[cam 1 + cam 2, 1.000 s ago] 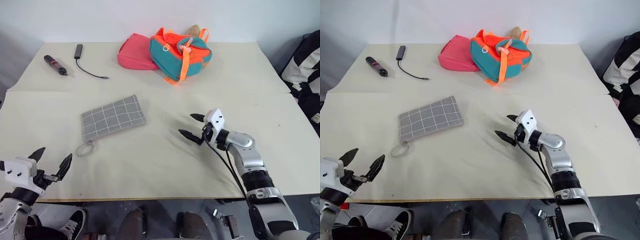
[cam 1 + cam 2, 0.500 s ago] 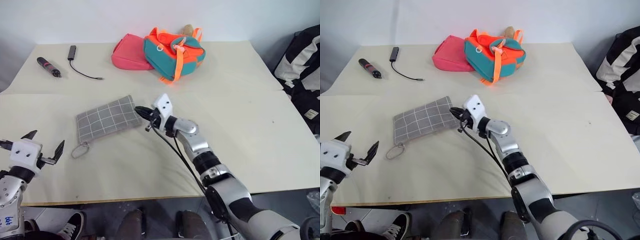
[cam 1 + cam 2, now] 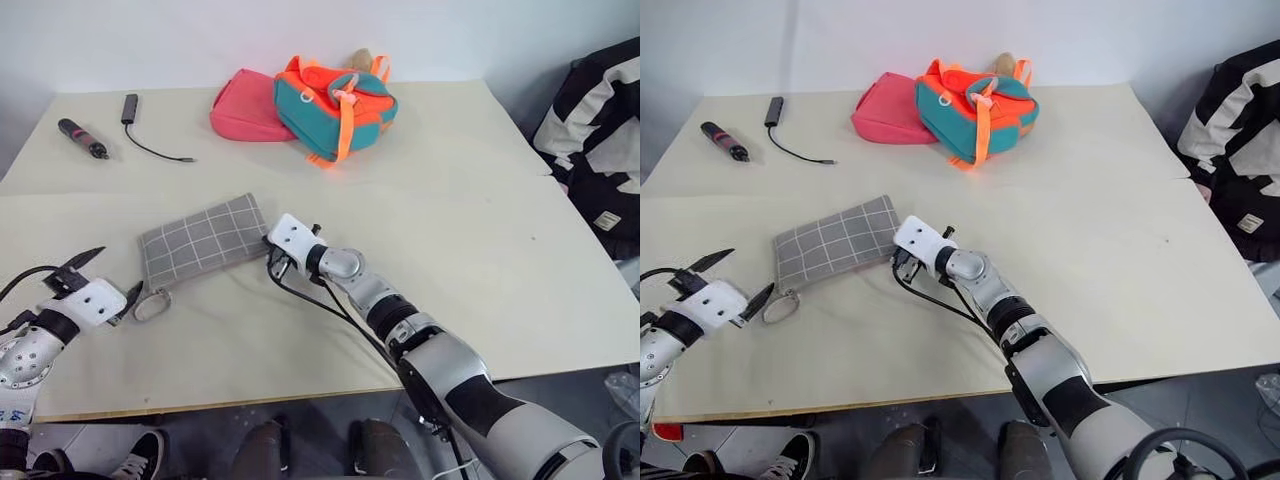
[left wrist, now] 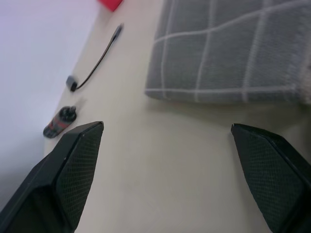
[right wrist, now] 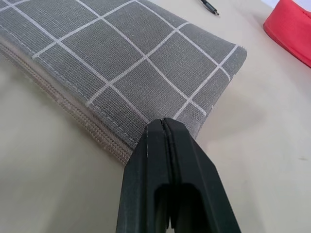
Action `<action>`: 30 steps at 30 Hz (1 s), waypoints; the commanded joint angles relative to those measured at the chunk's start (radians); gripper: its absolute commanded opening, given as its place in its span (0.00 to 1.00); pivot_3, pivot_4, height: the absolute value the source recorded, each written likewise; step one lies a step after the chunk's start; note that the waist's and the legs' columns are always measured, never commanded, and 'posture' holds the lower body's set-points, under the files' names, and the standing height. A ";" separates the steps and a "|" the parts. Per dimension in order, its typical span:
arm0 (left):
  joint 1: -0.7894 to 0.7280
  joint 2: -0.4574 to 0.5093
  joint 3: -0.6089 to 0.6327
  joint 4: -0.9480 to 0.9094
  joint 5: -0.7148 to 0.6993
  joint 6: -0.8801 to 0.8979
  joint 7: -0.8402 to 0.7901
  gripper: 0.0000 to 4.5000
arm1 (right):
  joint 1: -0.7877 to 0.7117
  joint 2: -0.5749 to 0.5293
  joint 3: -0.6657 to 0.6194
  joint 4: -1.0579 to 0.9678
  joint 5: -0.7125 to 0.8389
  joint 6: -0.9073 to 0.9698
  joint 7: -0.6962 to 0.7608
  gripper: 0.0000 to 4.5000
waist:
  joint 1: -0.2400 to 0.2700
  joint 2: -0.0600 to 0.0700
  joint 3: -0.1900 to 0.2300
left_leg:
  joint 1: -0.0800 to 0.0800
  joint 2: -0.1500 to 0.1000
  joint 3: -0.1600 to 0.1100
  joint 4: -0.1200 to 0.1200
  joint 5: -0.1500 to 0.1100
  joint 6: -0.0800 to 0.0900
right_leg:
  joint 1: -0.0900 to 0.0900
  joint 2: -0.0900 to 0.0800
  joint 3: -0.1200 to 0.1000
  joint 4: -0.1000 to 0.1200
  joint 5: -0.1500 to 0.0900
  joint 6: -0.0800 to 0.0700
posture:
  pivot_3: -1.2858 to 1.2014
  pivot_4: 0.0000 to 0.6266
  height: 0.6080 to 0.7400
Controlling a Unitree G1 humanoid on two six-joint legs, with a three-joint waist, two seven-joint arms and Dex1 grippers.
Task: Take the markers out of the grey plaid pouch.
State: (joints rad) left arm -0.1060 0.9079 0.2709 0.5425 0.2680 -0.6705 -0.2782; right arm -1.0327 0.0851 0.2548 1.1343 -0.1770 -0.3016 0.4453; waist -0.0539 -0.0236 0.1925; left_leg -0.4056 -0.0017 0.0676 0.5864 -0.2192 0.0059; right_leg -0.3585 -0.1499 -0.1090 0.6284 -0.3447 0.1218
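Pressing the grey plaid pouch (image 5: 121,73) corner – right end effector (image 5: 163,127) (fingers closed, gripping nothing); left end effector (image 4: 165,141) wide open

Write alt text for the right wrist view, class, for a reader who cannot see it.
The right gripper, its two black fingers pressed shut, sits at the corner of the grey plaid pouch, which lies flat and zipped on the beige table. A corner of the pink pouch and the tip of a black cable show beyond it.

Bright even light, soft shadows (left wrist view blurred)
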 commanded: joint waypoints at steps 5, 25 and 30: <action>-0.139 -0.010 -0.167 0.121 0.021 -0.131 -0.072 1.00 | 0.006 -0.009 -0.031 -0.008 0.007 0.015 0.006 0.01 | 0.004 -0.001 -0.001 | 0.000 -0.001 0.000 0.000 0.001 0.001 | 0.000 0.000 0.000 0.001 0.000 -0.001 | 0.52 0.24 1.00; -0.110 -0.046 -0.168 0.068 -0.253 -0.067 -0.254 0.00 | 0.029 -0.030 -0.108 -0.084 0.112 0.019 0.137 0.09 | -0.004 -0.001 -0.001 | 0.000 -0.001 0.001 0.000 0.002 0.003 | 0.001 0.000 -0.002 0.001 0.000 -0.001 | 0.52 0.24 1.00; -0.047 -0.073 -0.127 -0.100 -0.357 0.088 -0.294 0.00 | 0.075 -0.107 -0.102 -0.283 0.135 -0.034 0.244 0.42 | -0.003 0.000 -0.001 | -0.001 -0.001 0.001 0.000 0.003 0.007 | 0.001 0.000 -0.002 0.000 0.000 -0.001 | 0.52 0.24 1.00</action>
State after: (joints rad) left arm -0.1728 0.8364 0.1287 0.5052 -0.0512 -0.6262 -0.5527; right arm -0.9511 -0.0029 0.1602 0.9484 -0.0611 -0.2995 0.6586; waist -0.0566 -0.0240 0.1914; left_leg -0.4063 -0.0024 0.0687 0.5867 -0.2162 0.0134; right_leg -0.3579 -0.1505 -0.1107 0.6286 -0.3442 0.1213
